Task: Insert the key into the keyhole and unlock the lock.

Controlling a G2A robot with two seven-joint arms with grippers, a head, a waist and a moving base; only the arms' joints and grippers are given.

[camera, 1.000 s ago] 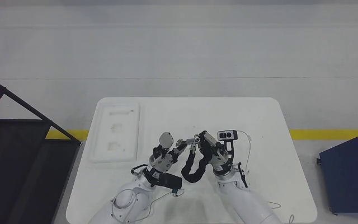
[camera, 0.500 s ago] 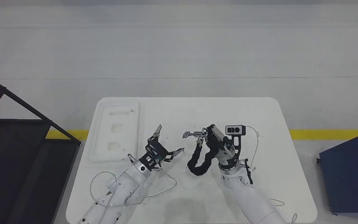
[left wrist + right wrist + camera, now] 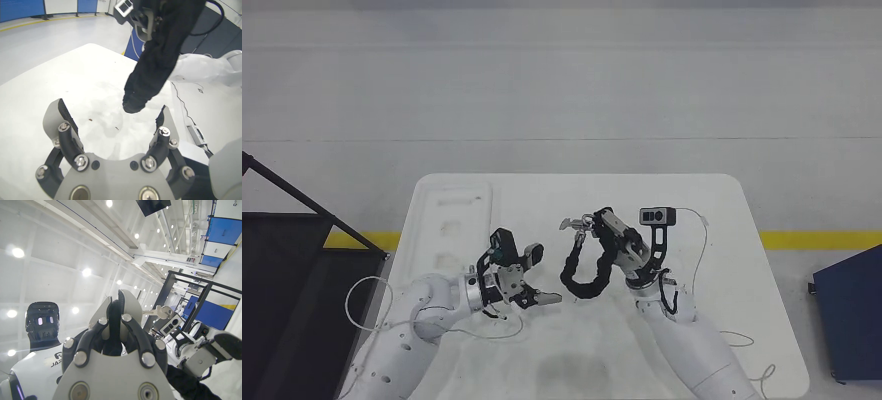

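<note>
The right gripper [image 3: 113, 298] is pressed together on the lock [image 3: 582, 275], a black fabric-sleeved cable, and holds it up off the table [image 3: 712, 320]. The cable droops from the grip toward 7 o'clock in the top view. The key [image 3: 160, 312] juts out beside the fingers toward 9 o'clock. Whether its blade is fully seated in the keyhole cannot be told, because the finger hides the joint.

The left gripper [image 3: 112, 106] sits low at about 8 o'clock from the right one, with its fingers spread wide and nothing in them. In its wrist view the cable's drooping part hangs near them.

Several things could go wrong from here:
- The key's head is small and flat. If the left gripper's approach is slightly off, it would probably nudge the key rather than pinch it, and could cock it or pull it loose.
- The lock is gripped at one spot only, through soft fabric, so a turn of the key may rotate the whole body instead of the cylinder.
- The hanging cable can swing into the open fingers and get caught in place of the key.
- A dropped key would land on the table (recoverable, but it lies flat and is awkward to pick up).

Count:
- one key
- one lock
- two grippers
- one table
- one white tray [image 3: 412, 250], at about 10 o'clock from the left gripper
</note>
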